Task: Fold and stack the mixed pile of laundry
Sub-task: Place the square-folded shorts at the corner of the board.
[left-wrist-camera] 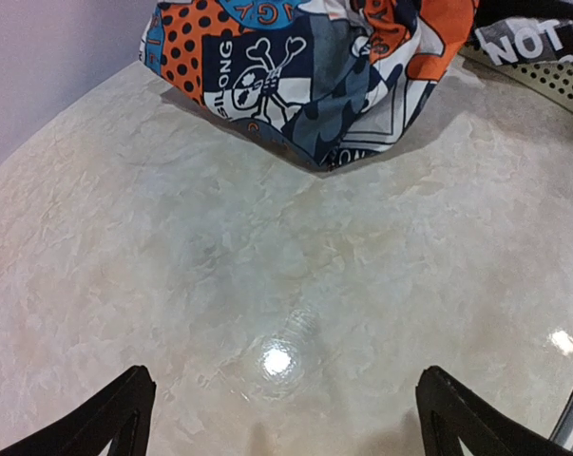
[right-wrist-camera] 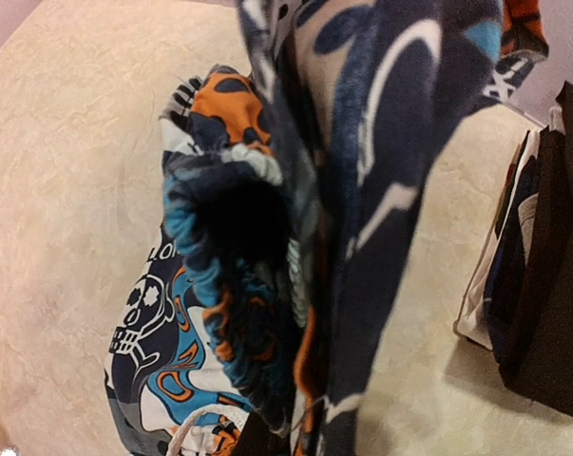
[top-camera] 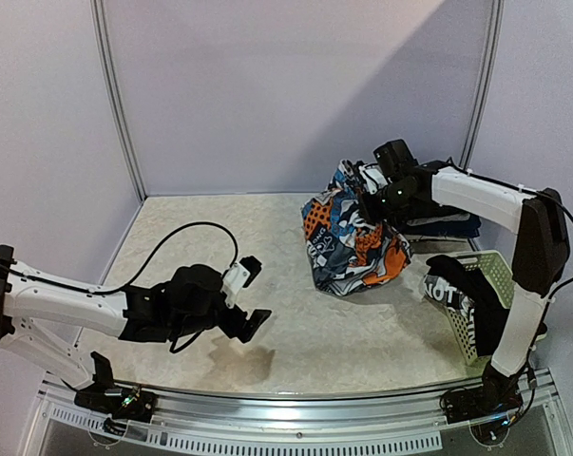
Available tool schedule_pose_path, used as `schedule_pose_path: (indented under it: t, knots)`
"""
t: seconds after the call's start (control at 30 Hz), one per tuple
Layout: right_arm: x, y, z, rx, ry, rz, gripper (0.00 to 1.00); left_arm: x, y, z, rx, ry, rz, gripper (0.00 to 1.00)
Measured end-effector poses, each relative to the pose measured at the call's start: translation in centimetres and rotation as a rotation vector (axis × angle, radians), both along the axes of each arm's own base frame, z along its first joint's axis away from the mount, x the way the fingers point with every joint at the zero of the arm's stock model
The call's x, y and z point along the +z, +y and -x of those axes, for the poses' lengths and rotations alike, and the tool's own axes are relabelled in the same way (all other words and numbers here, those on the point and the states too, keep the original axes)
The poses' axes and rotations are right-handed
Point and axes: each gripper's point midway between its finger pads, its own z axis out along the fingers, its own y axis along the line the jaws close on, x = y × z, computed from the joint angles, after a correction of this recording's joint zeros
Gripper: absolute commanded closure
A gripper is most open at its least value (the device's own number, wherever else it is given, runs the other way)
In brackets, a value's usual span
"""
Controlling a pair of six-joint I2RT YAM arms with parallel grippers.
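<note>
- Orange, blue, white and black cloth, the printed garment [top-camera: 348, 252], is found toward the far right of the worktop [top-camera: 200, 214], with its lower folds resting on the surface.
- The top of the garment is drawn up into a peak, and the right tool [top-camera: 370, 190] is clenched on that peak.
- In the right wrist view the cloth hangs close before the lens in long folds, so the tool's own fingers are hidden; a skull figure and a white drawstring are seen low on the cloth.
- The left tool [top-camera: 256, 297] is held released, its 2 fingers [left-wrist-camera: 110, 418] spread wide with nothing between them, over the bare surface near the near edge, left of the middle.
- The left tool is well apart from the printed garment, which is seen at the top of the left wrist view.
- A dark stack [top-camera: 452, 225] of folded cloth is laid at the far right corner, just behind the printed garment.
- A white lattice basket [top-camera: 495, 271] is standing upright at the right edge.
- A black cloth [top-camera: 448, 285] with white lettering is draped over the basket's mouth.
</note>
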Motion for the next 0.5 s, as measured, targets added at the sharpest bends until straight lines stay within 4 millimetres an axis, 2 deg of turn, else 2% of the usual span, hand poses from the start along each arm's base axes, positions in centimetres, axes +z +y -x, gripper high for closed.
schedule_pose_path:
  t: [0.3,0.5]
  knots:
    - [3.4,0.7,-0.5,0.048,-0.045,-0.012,1.00,-0.5,0.2,-0.2,0.004,0.009,0.008,0.02]
    - [6.7,0.6,-1.0,0.055,-0.062,-0.076,1.00,-0.7,-0.1,-0.2,-0.003,0.014,0.019,0.02]
